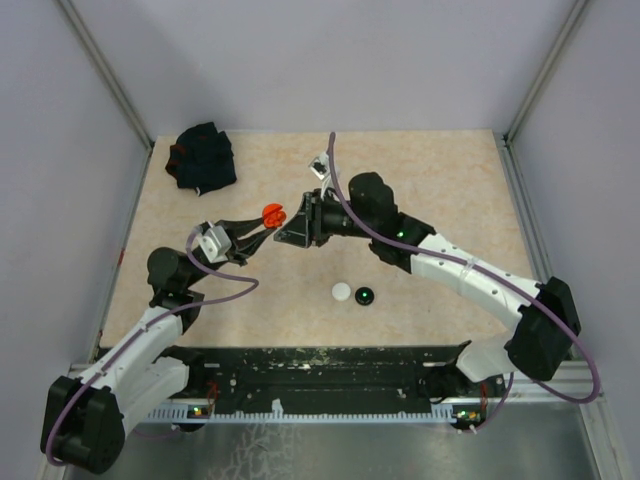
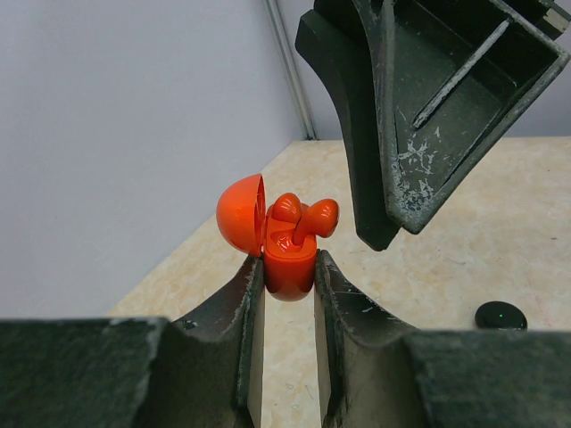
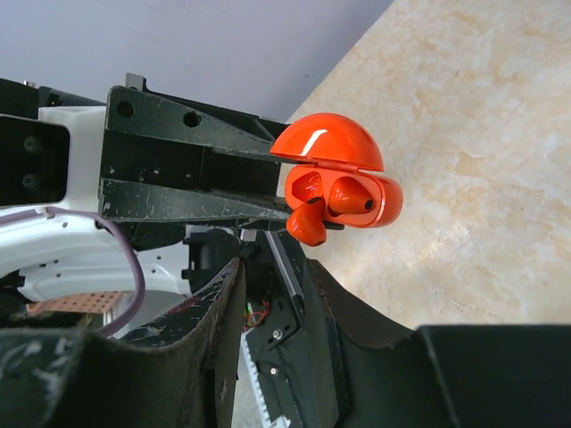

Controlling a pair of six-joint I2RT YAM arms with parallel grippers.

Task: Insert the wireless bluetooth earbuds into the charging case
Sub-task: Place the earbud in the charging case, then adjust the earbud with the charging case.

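Note:
The red charging case (image 2: 290, 267) hangs above the table with its lid (image 2: 241, 214) swung open, and my left gripper (image 2: 287, 264) is shut on its lower half. One red earbud (image 2: 285, 207) sits down in its well. A second earbud (image 2: 317, 218) leans tilted, its stem in the case and its head sticking out. In the right wrist view the case (image 3: 379, 201) shows that tilted earbud (image 3: 308, 223) poking past the rim. My right gripper (image 3: 275, 267) stands open just beside it, holding nothing. From above, the case (image 1: 273, 213) lies between the left gripper (image 1: 262, 226) and the right gripper (image 1: 292, 228).
A black fabric bundle (image 1: 203, 157) lies at the back left. A white disc (image 1: 342, 291) and a black disc (image 1: 365, 295) rest on the table near the front middle. A small white-and-black piece (image 1: 320, 166) sits on the right arm's wrist. Metal posts stand at the back corners.

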